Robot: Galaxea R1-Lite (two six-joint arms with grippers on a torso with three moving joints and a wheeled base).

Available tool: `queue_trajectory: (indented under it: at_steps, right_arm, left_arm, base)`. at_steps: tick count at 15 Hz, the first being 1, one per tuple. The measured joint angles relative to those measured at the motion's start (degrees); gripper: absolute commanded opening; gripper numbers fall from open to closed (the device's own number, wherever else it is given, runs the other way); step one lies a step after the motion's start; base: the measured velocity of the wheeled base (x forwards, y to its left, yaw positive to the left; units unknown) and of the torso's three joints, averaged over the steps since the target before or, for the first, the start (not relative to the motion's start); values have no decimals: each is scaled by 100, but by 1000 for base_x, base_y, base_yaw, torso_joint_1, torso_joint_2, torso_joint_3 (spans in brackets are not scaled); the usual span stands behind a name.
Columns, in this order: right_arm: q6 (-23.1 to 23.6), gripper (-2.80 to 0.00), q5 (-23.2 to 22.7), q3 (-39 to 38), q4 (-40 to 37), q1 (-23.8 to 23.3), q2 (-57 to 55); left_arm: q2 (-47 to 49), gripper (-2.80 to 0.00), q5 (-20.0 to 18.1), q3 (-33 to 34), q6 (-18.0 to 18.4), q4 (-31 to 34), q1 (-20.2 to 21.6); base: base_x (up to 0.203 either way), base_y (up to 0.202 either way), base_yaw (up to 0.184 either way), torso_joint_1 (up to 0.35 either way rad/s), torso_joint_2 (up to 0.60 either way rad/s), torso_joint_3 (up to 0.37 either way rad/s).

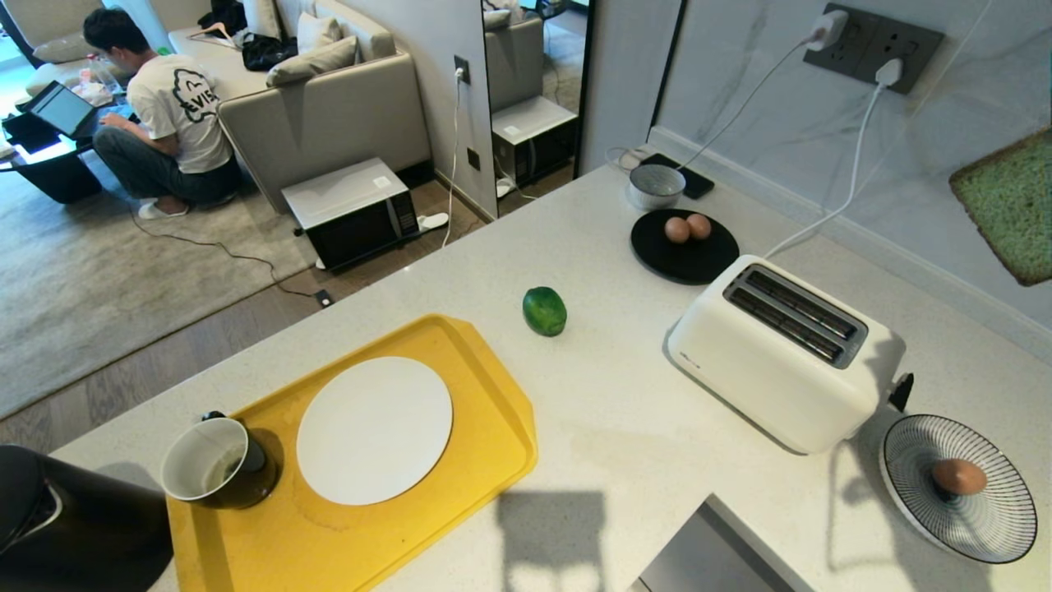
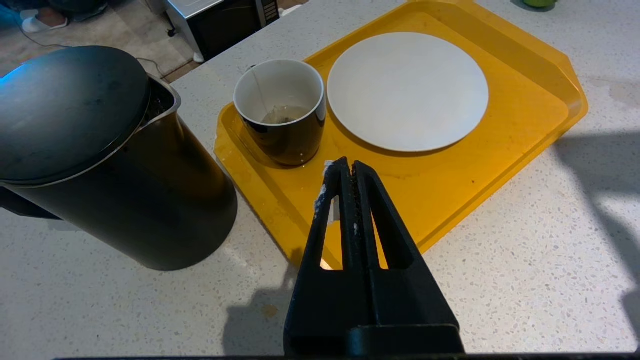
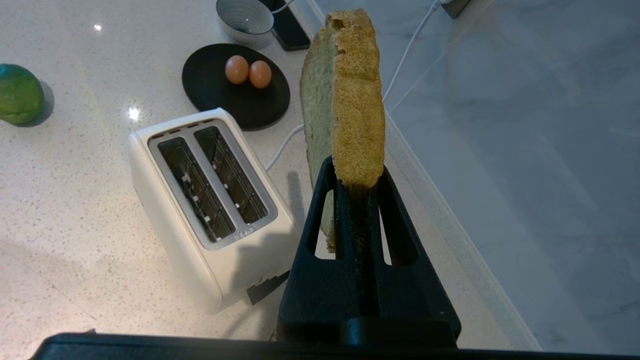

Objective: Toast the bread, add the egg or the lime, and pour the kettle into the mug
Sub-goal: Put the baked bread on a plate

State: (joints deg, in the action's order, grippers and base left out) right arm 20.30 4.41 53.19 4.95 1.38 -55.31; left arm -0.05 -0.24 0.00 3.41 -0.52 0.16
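The left gripper, fingers pressed together, hangs over the yellow tray's near edge. On the tray stand the mug and a white plate; the kettle stands just beside it.

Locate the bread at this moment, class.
The bread is off the counter, clamped on edge in the right pincer, in the air beside the toaster. In the head view it shows at the right edge, before the wall.

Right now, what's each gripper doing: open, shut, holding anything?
Left gripper: shut, empty, hanging over the tray near the mug.
Right gripper: shut on the bread, held up beside the toaster.
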Motion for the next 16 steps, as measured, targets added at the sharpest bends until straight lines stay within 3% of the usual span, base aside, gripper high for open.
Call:
queue_trajectory:
  at_steps: [8,16]
  right_arm:
    - [-2,-280,135,-197,32,0,22]
    - [-192,-280,-40,-322,12,0,82]
  left_arm:
    - [0,-280,-2,0,0,4,0]
    - [0,-280,-2,0,0,1,0]
  base:
    - [0,0,0,0,0,0]
    - [0,0,0,0,0,0]
